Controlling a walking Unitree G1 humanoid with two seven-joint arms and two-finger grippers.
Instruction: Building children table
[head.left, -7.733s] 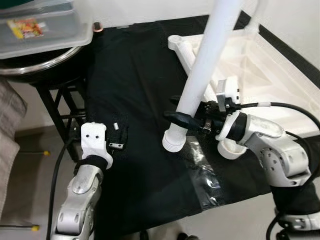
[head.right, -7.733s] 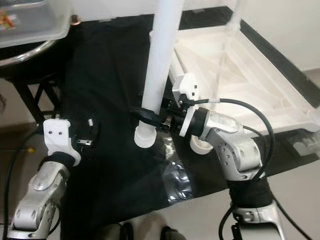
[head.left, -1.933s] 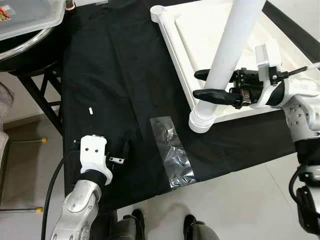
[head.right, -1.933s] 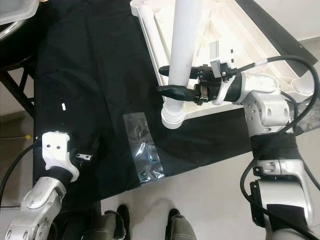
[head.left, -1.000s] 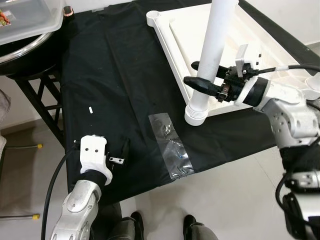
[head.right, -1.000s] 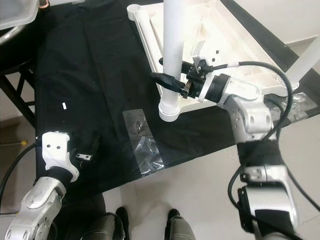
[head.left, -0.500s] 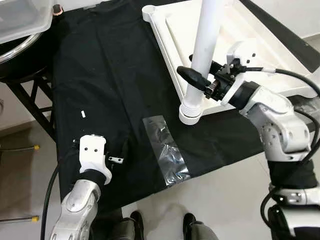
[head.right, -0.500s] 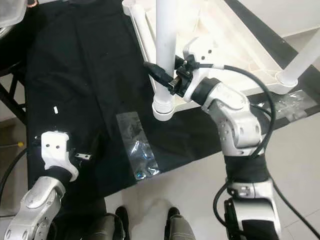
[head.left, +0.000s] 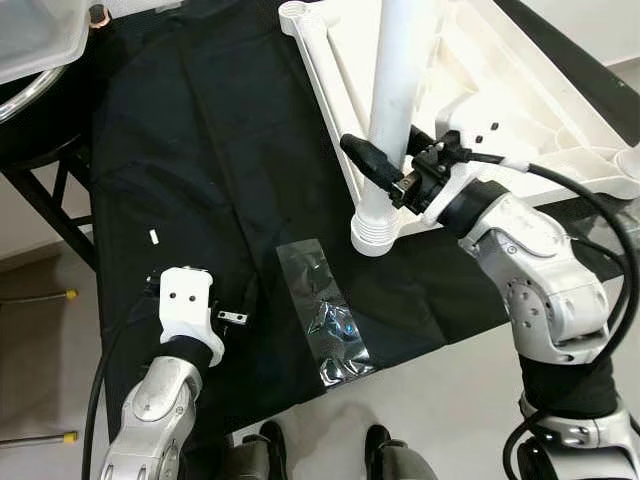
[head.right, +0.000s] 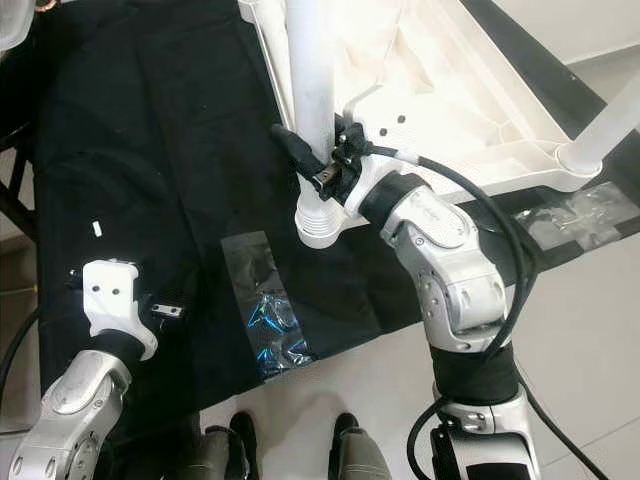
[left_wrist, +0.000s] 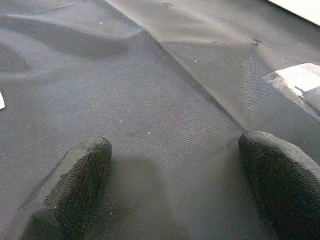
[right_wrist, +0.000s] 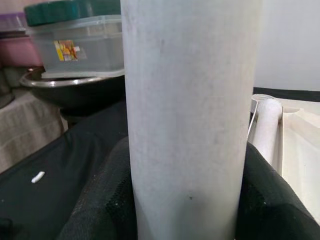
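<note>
Here a black cloth (head.left: 200, 150) covers the counter, with a clear plastic bag (head.left: 325, 320) lying on it. The left end effector (left_wrist: 175, 195) rests wide open on the cloth, holding nothing. The right end effector (head.left: 385, 172) grips the white table leg (head.left: 390, 110), standing upright at the corner of the upside-down white tabletop (head.left: 500, 90).

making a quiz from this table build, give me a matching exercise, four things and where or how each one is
Things:
1. white table leg
2. left gripper
3. clear plastic bag
4. upturned white tabletop

States:
A. lying flat on the black cloth
B. fingers open, resting on the cloth, holding nothing
C. upright, clamped by the right gripper
D. underside up, at the cloth's far right

Pairs: 1-C, 2-B, 3-A, 4-D
</note>
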